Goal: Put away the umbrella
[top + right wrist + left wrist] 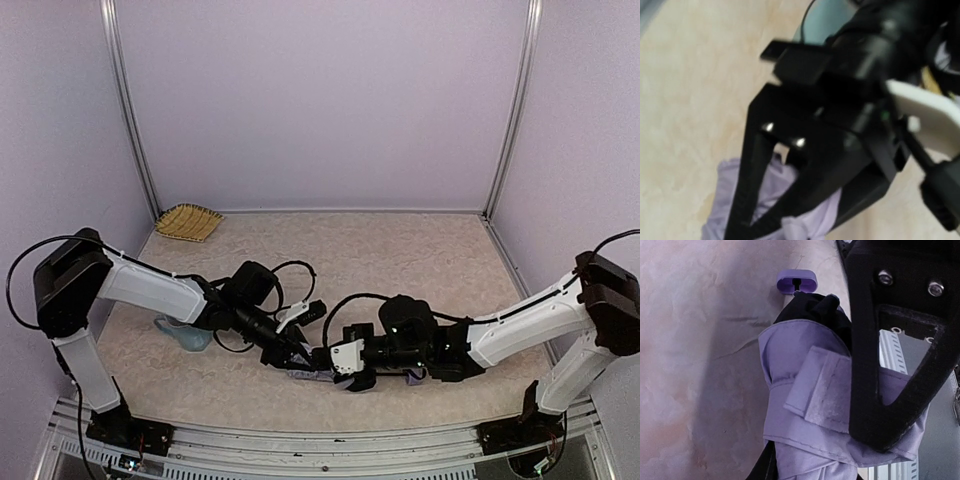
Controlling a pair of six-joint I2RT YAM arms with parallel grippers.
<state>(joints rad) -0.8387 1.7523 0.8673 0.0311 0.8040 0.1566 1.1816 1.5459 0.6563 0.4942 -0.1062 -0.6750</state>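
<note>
The umbrella (312,376) lies folded near the table's front edge, between my two grippers. In the left wrist view its lavender fabric (805,390) is bundled, with a fastening strap (825,385) lying flat across it. Black lining and the small lavender handle (796,281) show at its far end. My left gripper (300,352) is down on the bundle and looks shut on it; one of its black fingers (747,190) crosses the fabric (725,200). My right gripper (350,372) meets it from the right. One of its fingers (890,365) lies over the fabric, and its jaws are hidden.
A pale blue mug (185,335) stands just left of the left arm's wrist. A woven straw basket (188,222) sits at the back left corner. A metal rail (320,440) runs along the front edge. Cables loop above both wrists.
</note>
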